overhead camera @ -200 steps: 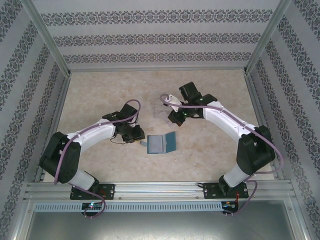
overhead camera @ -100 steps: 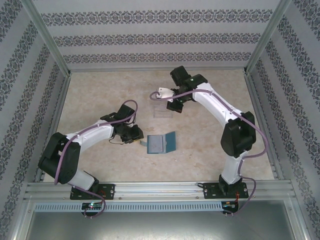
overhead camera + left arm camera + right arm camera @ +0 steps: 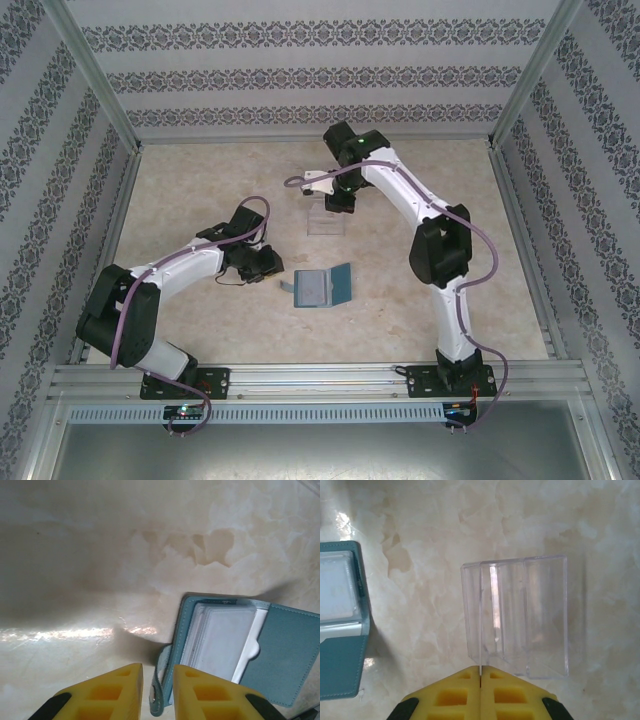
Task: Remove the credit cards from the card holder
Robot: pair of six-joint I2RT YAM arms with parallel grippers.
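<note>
The left gripper point(image 3: 158, 674), part open above the card holder's strap, should hold it steady so the closed right gripper point(image 3: 480, 674) can pull out the credit cards point(image 3: 220, 640).

Card holder point(image 3: 322, 288), centre of top view: teal-blue cover, grey-blue lining; strap tab point(image 3: 159, 690) same teal
Cards point(image 3: 220, 640) inside holder: pale whitish
Tray point(image 3: 520, 615): clear, colourless, bright glints along ribs
Table point(image 3: 200, 190): cream-beige, marbled with tan veins and blotches
Walls point(image 3: 320, 60): white, with bands of dark grey floral pattern across top and down both sides
Left gripper point(image 3: 157, 672), right gripper point(image 3: 480, 672): yellow fingers, black at lower corners
Left arm point(image 3: 180, 265), right arm point(image 3: 400, 195): white shells, black joints, mauve cables point(image 3: 266, 212)
Rails point(image 3: 320, 380), bottom of frame: silver-grey metal
</note>
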